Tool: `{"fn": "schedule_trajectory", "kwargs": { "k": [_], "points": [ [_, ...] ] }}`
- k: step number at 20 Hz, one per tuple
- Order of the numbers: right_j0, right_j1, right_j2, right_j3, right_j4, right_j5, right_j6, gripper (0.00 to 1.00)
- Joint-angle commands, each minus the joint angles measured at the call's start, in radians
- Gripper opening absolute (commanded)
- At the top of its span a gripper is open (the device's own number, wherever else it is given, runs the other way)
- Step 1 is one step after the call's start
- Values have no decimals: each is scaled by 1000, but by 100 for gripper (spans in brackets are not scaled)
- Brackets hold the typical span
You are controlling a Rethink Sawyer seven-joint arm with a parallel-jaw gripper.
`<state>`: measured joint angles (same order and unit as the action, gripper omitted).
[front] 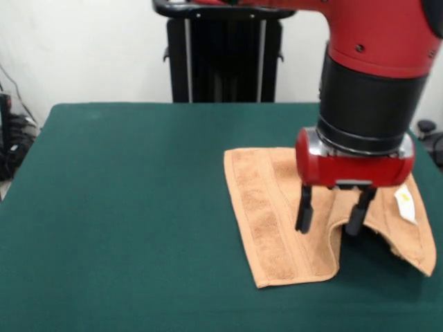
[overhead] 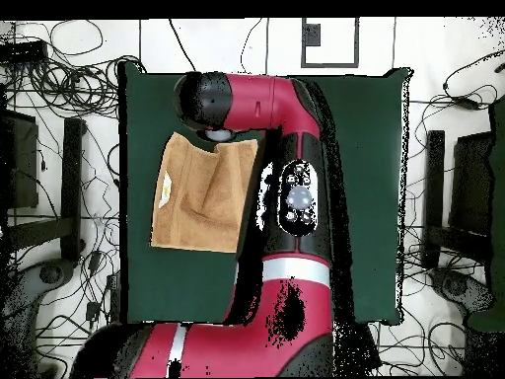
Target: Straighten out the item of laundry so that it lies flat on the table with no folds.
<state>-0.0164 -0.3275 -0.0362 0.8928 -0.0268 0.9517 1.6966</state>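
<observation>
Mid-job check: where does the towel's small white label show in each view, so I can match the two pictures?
Front view: the white label sits at the towel's right side, right of the open tool.
Overhead view: the label lies near the towel's left edge.
Shared landmark: the ridge running down the towel from the tool.

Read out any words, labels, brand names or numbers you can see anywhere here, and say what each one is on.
No text can be read in either view.
Small white label on the towel: carries a yellowish mark, too small and blurred to read.
Robot arm and gripper: no legible brand or number.
Table: no markings.
</observation>
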Motion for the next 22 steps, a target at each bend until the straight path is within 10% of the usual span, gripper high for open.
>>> {"fn": "schedule_trajectory", "kwargs": {
  "k": [1, 22],
  "points": [
    [18, 71, 12, -106, 33, 119, 242, 100],
    [9, 80, -33, -146, 7, 199, 190, 100]
  ]
}}
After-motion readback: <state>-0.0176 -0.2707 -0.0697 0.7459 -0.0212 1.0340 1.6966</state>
